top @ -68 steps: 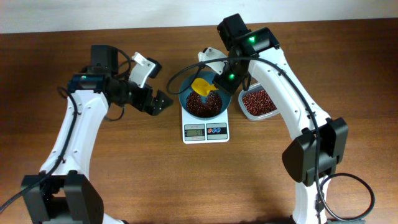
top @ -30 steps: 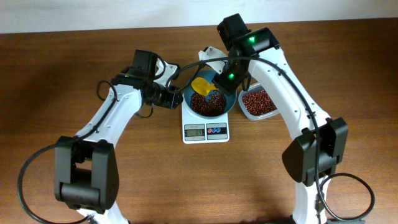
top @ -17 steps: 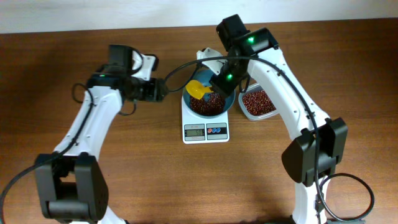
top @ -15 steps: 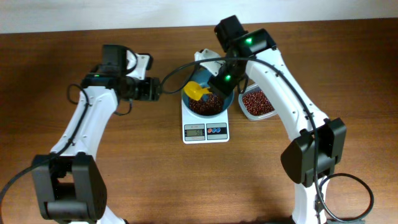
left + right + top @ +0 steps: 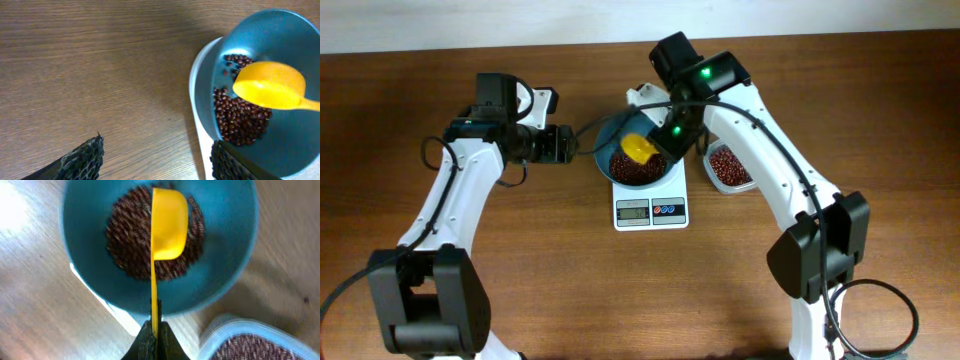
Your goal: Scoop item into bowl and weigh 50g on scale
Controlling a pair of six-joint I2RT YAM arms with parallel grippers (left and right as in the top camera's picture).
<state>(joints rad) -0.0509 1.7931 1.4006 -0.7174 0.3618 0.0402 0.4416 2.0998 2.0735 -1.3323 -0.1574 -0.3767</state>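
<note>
The right gripper (image 5: pixel 154 330), clamped on the handle of the yellow plastic scoop (image 5: pixel 169 222), holds it over the small dark red-brown beans (image 5: pixel 125 235) in the round teal-blue bowl (image 5: pixel 610 140) on the white square digital scale (image 5: pixel 651 210). The left gripper (image 5: pixel 156 150), jaws apart and empty, hangs at the bowl's nine o'clock. It is best kept off the rim so the reading is true, with beans adjusted a few at a time.

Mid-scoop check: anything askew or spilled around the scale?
The round teal-blue bowl sits off-centre on the small white square digital scale, overhanging its left edge in the overhead view and looking tipped. The dark red-brown beans are inside it; but one lies on the wooden table.
</note>
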